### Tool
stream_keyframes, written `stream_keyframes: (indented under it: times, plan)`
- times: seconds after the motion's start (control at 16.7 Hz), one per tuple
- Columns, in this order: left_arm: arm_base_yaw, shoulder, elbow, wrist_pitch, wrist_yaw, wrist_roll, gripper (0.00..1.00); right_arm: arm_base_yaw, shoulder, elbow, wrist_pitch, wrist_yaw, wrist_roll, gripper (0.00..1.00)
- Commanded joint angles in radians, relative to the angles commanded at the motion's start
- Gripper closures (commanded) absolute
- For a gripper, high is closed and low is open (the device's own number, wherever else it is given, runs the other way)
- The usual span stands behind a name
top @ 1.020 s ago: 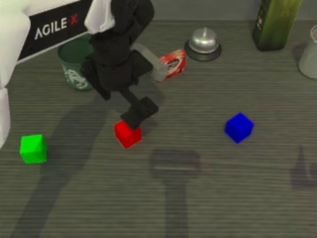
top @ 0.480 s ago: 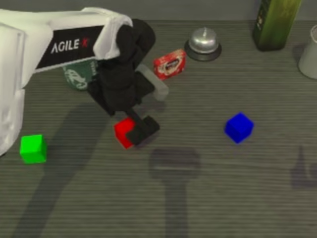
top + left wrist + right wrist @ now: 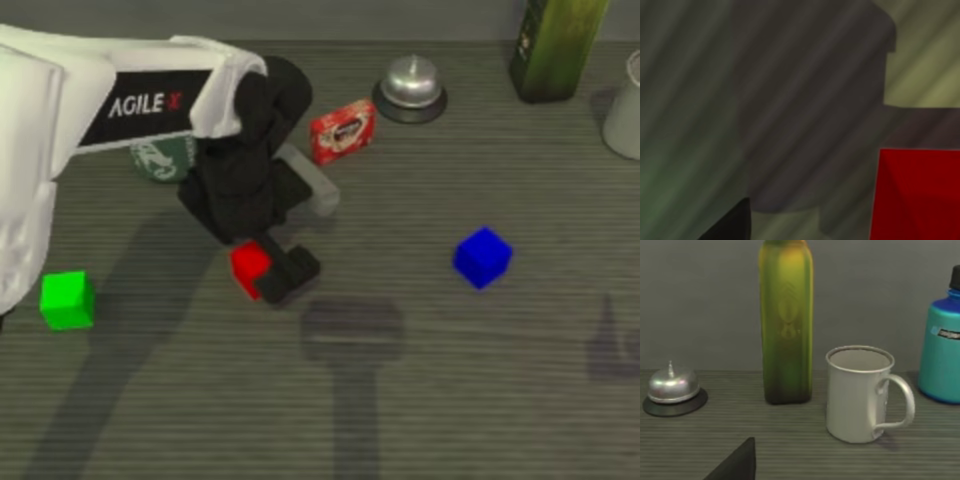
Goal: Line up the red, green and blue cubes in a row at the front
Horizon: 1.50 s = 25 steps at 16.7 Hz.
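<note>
Sitting at the far left of the top view, just below the middle, the green cube (image 3: 67, 300) lies well apart from the others. My left arm reaches in from the upper left, partly covering a dark green mug (image 3: 160, 160), and its left gripper (image 3: 272, 270) is down at the red cube (image 3: 249, 267) left of centre; a dark finger (image 3: 291, 273) presses against the cube's right side, but I cannot tell whether the pincer is clamped on it or apart. The left wrist view shows the red cube filling its lower right corner. A red-and-white packet (image 3: 343, 130) and a silver bell (image 3: 410, 87) sit in the upper middle. The blue cube (image 3: 482, 257) lies right of centre. A green bottle (image 3: 555, 45) and a white mug (image 3: 860, 392) stand at the upper right. My right arm is out of the top view
</note>
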Motion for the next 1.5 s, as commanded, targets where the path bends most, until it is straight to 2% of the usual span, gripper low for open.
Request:
stream_keyframes:
  times: [0.72, 1.2, 1.5]
  plan:
    - [0.000, 0.000, 0.000, 0.000, 0.000, 0.000, 0.98, 0.000, 0.000, 0.000, 0.000, 0.000, 0.000, 0.00]
    - [0.000, 0.000, 0.000, 0.000, 0.000, 0.000, 1.00, 0.000, 0.000, 0.000, 0.000, 0.000, 0.000, 0.00]
    - [0.003, -0.056, 0.067, -0.091, 0.012, -0.005, 1.00, 0.000, 0.000, 0.000, 0.000, 0.000, 0.000, 0.00]
